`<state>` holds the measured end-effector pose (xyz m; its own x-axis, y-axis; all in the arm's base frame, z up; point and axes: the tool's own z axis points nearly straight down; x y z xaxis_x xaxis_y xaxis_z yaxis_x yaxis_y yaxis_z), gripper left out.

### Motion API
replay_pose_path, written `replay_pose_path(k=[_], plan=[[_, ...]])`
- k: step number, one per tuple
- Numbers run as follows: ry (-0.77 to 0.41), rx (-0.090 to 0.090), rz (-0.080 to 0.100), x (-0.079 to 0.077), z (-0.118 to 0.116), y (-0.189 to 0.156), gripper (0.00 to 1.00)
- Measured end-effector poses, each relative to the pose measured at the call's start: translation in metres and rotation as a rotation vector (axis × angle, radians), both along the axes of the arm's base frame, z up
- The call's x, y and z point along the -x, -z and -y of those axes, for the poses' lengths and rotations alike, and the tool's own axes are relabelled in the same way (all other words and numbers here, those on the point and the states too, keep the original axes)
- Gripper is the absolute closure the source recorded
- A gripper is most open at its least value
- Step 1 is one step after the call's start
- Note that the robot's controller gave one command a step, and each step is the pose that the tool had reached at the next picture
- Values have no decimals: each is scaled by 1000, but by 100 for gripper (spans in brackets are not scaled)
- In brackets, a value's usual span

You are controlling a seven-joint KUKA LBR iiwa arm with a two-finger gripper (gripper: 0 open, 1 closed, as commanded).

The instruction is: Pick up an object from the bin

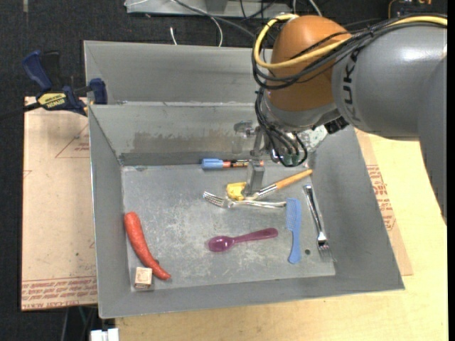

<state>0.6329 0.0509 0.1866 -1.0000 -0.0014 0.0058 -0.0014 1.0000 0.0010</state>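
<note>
My gripper [257, 176] hangs low over the middle of the bin, under the arm's orange dome. Just left of and below its tip lies a small yellow block [237, 190], resting against a silver fork [226, 201]. A thin tool with an orange-tan handle [290, 182] slants away from the tip toward the right. Along the foot of the back wall, left of the gripper, lies a blue and orange pen [222, 164].
A blue comb [293, 230] and a long metal tool [316, 220] lie at the right. A purple spoon [242, 241] sits in front of the fork. At the front left are a red chili-shaped thing [142, 246] and a small wooden cube [143, 278].
</note>
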Motion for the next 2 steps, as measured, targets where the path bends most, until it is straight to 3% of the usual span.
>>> replay_pose_path(k=[1,2], plan=[[1,0,8,-1,0,-5,0],[-117,-2,7,28,-22,75,0]])
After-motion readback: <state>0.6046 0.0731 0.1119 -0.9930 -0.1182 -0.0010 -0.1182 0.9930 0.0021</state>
